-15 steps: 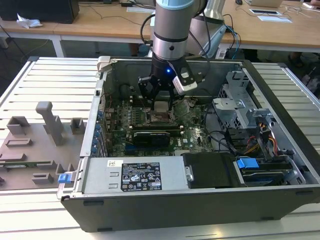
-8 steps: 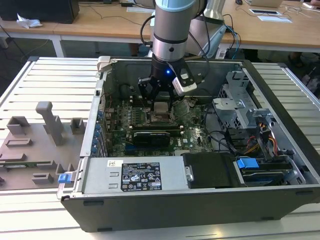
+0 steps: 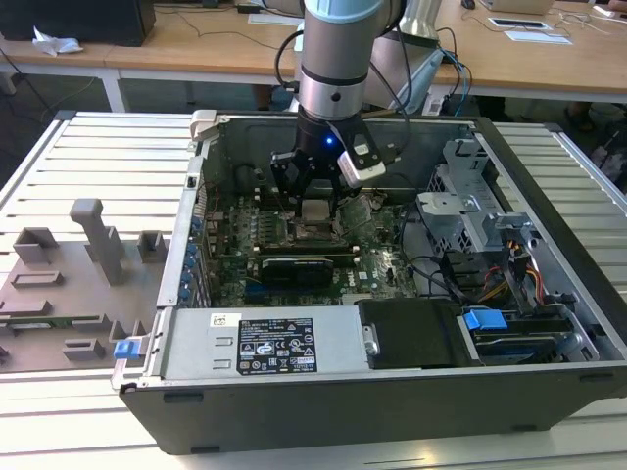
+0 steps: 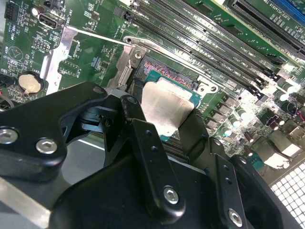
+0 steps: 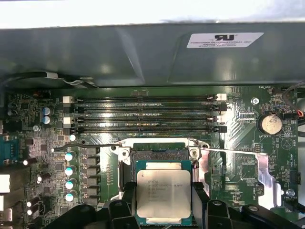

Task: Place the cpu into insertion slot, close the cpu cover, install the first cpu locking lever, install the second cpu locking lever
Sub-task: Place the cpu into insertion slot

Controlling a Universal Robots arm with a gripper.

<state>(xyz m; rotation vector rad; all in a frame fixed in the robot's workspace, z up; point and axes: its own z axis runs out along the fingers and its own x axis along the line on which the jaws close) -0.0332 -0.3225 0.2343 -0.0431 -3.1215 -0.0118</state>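
At the exterior view's left, a grey fixture tray (image 3: pixel 69 284) sat on the slatted tabletop (image 3: pixel 108 147), well apart from the work. Centre frame: open computer case (image 3: pixel 196 245), arm (image 3: pixel 338 59) down from the top edge, pincer (image 3: pixel 315 201) over the motherboard (image 3: pixel 382 259). First wrist view: pincer was clamped on the cpu (image 5: pixel 163 193), a finger (image 5: pixel 127 198) on each of two opposite edges. The cpu was right over the insertion slot (image 5: pixel 159 153), near the memory slots (image 5: pixel 143 114); seated or not, couldn't tell. Two wire levers (image 5: pixel 86 145) stuck out past either side of the slot. Far right of the exterior view: drive cage (image 3: pixel 490 245) with a blue tab (image 3: pixel 483 319).
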